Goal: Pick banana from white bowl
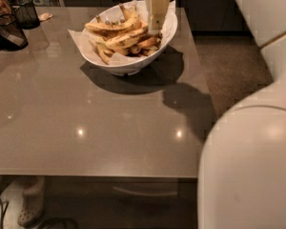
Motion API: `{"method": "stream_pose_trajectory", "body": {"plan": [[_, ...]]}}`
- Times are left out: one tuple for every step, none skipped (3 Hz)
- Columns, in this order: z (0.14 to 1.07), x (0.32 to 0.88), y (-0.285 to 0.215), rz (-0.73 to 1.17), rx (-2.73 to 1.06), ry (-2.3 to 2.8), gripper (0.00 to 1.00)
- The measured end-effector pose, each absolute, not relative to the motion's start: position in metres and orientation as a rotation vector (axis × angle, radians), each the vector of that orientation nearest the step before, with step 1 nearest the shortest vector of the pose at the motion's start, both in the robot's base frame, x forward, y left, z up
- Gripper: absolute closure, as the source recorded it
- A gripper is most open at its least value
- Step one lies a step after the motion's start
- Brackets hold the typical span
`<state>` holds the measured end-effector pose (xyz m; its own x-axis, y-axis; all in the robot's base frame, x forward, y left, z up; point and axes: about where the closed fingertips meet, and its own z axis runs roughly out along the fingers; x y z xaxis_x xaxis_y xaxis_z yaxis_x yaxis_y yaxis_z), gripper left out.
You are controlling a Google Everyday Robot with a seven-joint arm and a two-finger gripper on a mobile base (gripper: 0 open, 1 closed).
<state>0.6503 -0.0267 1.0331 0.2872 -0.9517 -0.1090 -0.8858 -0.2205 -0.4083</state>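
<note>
Grey counter [109, 128], white bowl [128, 66] heaped with fruit; gripper [156, 27] poised at its right side, near banana [126, 38] (grip state impossible to tell).

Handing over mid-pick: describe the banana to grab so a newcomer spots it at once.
At the far end of the grey table sits a wide white paper-lined bowl heaped with bananas, the cream gripper hanging over its right side. The target is the long, plump, brown-speckled yellow banana lying across the pile's middle, larger than the stubby ones around it.
</note>
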Motion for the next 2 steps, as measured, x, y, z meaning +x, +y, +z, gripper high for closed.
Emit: {"method": "stream_pose_trajectory", "body": {"plan": [[1.022, 0.663, -0.011, -0.214, -2.206, 1.638, 0.27], [1.011, 0.671, -0.003, -0.195, -2.227, 1.639, 0.31]]}}
